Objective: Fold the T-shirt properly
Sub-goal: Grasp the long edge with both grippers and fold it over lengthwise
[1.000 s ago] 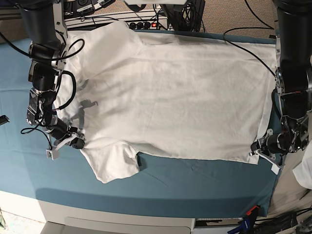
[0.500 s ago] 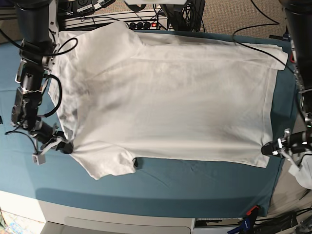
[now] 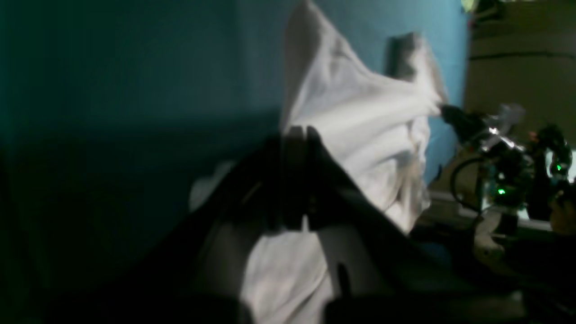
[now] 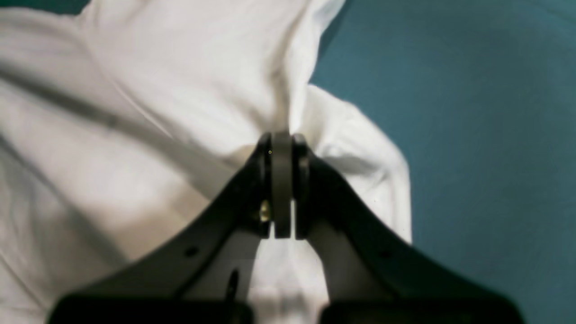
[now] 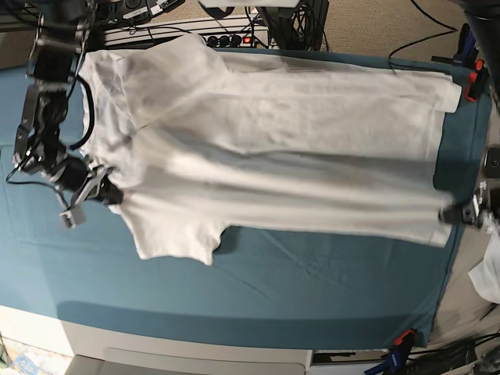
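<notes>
The white T-shirt (image 5: 273,133) lies spread across the teal table cloth (image 5: 312,289), collar end to the left. Its near edge is pulled into a taut, raised ridge between the two grippers. My right gripper (image 5: 108,194) is at the left, shut on the shirt near the front sleeve (image 5: 176,234). In the right wrist view its jaws (image 4: 282,137) are pressed together on a pinch of white fabric (image 4: 157,90). My left gripper (image 5: 459,213) is at the right edge, shut on the hem corner. The left wrist view is dark and shows the gripper (image 3: 299,132) closed on the shirt (image 3: 360,117).
A power strip and cables (image 5: 226,37) sit behind the table's far edge. A small white fabric scrap (image 5: 491,277) hangs off the right side. Bare teal cloth runs along the front. The other arm (image 3: 490,135) shows in the left wrist view.
Both grippers have moved apart and toward the far side with the shirt's near edge. The fabric between them is now stretched and lifted, and the front sleeve has slid back.
</notes>
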Motion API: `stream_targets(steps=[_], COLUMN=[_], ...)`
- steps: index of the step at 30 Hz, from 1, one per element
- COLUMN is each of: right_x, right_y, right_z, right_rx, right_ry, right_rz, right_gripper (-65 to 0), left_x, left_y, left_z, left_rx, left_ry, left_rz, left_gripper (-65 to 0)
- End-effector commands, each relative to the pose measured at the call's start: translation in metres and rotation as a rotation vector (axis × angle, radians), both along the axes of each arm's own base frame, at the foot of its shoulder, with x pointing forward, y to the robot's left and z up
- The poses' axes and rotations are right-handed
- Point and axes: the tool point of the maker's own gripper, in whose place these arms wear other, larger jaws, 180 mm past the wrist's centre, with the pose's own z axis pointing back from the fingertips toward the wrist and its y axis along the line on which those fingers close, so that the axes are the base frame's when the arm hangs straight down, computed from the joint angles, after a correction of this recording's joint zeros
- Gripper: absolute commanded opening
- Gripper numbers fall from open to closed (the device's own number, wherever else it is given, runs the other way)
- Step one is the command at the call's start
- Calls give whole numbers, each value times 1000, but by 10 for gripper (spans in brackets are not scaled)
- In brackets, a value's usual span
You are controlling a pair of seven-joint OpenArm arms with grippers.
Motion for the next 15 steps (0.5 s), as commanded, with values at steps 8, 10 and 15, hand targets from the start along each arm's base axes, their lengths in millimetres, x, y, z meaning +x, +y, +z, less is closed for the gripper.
stream_targets(steps=[8, 10, 15], right_x=[-46, -56, -77], right_y=[-28, -44, -68], right_z=[22, 22, 22], right_rx=[-84, -91, -82], right_ry=[-64, -60, -48], right_rz=[-47, -92, -170], right_gripper=[-650, -650, -650], left_x=[-22, -29, -49], left_y=[16, 15, 12], left_z=[-1, -3, -14], left_rx=[94, 121, 163], left_ry=[-26, -27, -5], left_rz=[-40, -69, -122], left_gripper=[-650, -650, -650])
